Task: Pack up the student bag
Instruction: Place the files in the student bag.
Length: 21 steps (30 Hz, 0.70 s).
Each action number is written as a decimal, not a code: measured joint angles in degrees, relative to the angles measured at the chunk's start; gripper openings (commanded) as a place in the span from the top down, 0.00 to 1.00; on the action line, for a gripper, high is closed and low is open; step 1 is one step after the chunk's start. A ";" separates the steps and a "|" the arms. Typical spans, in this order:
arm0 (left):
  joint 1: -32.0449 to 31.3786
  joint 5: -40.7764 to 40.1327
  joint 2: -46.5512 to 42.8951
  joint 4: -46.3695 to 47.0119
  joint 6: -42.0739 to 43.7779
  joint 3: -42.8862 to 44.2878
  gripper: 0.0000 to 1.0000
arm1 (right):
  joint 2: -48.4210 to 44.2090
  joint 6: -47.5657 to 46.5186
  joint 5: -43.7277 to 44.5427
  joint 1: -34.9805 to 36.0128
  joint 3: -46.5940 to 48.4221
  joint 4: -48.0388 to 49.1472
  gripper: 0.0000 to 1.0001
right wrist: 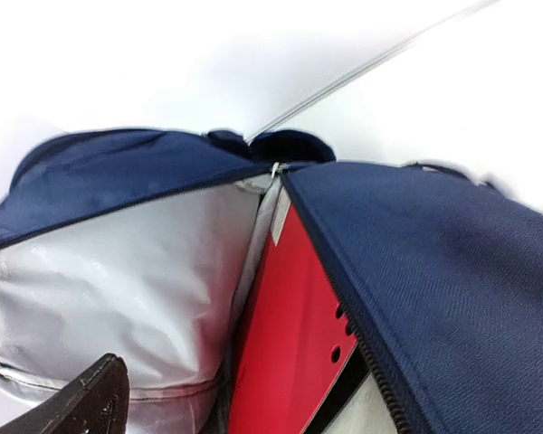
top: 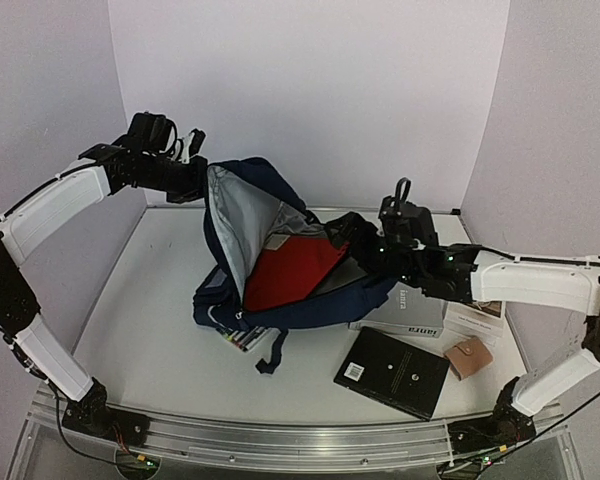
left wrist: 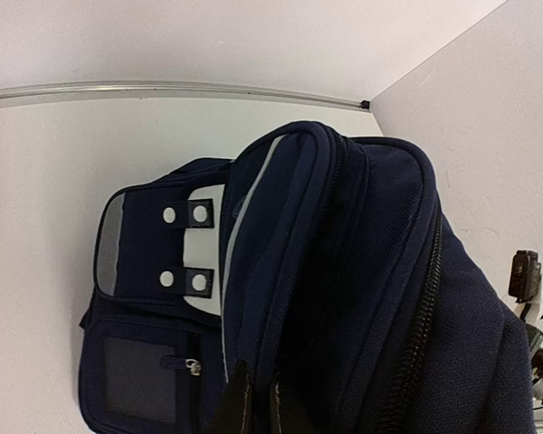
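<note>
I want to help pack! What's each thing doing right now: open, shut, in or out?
bag: open, top flap held up.
red folder: inside the bag, partly showing.
black book: closed, flat on the table.
wallet: closed, on the table.
left claw: shut on the bag's flap.
right claw: at the bag's opening; grip hidden.

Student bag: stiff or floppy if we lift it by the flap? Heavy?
Probably floppy: the student bag is soft fabric, and its grey-lined flap stands up where the left pincer grips its edge. Likely to sag on a lift. Weight probably uneven: a red folder sits inside, so it may tip that way.
</note>
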 measured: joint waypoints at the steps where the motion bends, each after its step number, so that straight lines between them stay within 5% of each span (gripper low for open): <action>1: 0.00 0.28 0.00 0.31 0.15 -0.67 1.00 | -1.69 -1.59 -0.54 -1.08 -0.45 -1.69 0.02; 9: 0.00 3.89 0.08 5.42 -0.22 -6.45 1.00 | -8.35 -11.41 -13.02 -12.18 -1.98 -12.48 0.02; 15: 0.70 8.35 2.34 10.48 -2.70 -6.63 1.00 | -4.69 -14.19 -24.79 -12.48 -1.91 -10.90 0.02; 21: -0.95 8.13 5.95 13.53 -3.23 -5.96 1.00 | 3.57 -16.53 -27.14 -7.97 2.50 -10.26 0.02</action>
